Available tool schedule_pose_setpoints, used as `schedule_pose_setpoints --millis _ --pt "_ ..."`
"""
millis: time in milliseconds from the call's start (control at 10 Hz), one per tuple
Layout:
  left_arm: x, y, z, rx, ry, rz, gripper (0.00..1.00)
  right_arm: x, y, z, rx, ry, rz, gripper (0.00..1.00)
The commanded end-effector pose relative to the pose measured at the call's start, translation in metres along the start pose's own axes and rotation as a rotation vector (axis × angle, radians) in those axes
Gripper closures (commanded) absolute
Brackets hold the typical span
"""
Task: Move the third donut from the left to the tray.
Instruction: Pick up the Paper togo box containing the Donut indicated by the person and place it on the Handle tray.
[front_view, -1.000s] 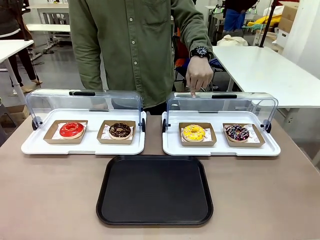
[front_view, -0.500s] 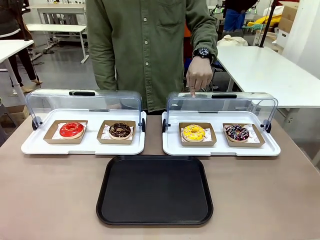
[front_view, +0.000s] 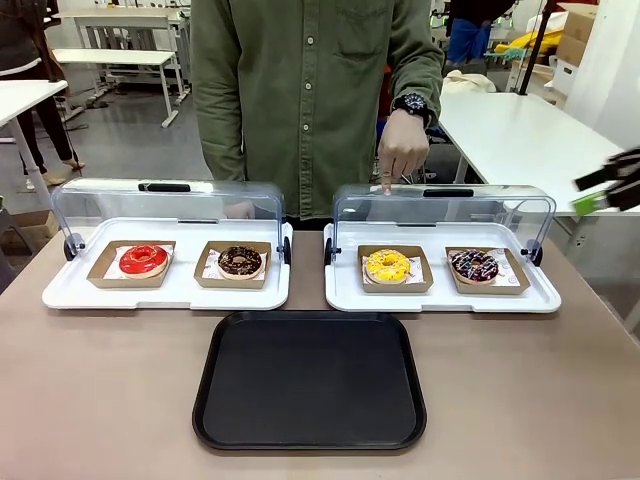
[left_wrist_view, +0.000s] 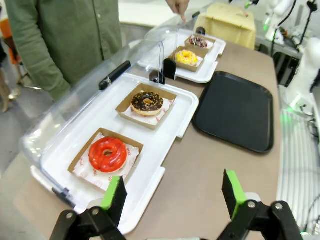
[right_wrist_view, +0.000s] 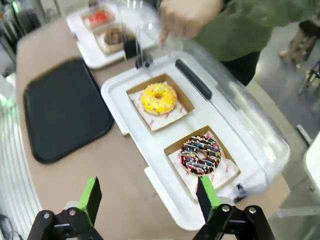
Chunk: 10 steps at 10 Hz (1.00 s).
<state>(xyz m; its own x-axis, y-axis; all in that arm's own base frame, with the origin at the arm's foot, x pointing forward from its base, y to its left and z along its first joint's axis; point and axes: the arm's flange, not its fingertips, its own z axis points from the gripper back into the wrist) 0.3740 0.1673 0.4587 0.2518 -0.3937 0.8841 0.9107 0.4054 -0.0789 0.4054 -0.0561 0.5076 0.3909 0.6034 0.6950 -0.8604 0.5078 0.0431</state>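
While yellow donut (front_view: 387, 265) is sitting in cardboard holder (front_view: 424, 272) on right-hand white tray (front_view: 440, 300), lid (front_view: 440, 205) swung back, black tray (front_view: 310, 380) lying just in front, I'm hovering right pincer (right_wrist_view: 149, 197) above, spread wide, nothing in it. Left pincer (left_wrist_view: 175, 192) also gaping, empty, near red donut (left_wrist_view: 107, 154). Judging donut light, soft, icing smear-prone; holder stiffer, so am planning pinch on holder's opp. walls, not icing. Person's hand (front_view: 402, 160) touching lid, am avoiding it.

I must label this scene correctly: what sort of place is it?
Probably a robotics lab staged as a bakery counter: an open right gripper near the lidded white trays, and white worktables behind the person.
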Motion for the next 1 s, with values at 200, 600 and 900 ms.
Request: schedule_pose_setpoints --millis 200,600,900 --pt "0.001 0.001 0.001 0.000 -0.026 -0.021 0.00 0.015 0.053 -0.109 -0.098 0.294 0.197 0.00" --pt "0.001 0.001 0.001 0.000 -0.026 -0.021 0.00 0.028 0.091 -0.182 -0.158 0.341 0.404 0.00" --pt "0.001 0.001 0.001 0.000 -0.026 -0.021 0.00 0.029 0.089 -0.175 -0.112 0.340 0.374 0.00"
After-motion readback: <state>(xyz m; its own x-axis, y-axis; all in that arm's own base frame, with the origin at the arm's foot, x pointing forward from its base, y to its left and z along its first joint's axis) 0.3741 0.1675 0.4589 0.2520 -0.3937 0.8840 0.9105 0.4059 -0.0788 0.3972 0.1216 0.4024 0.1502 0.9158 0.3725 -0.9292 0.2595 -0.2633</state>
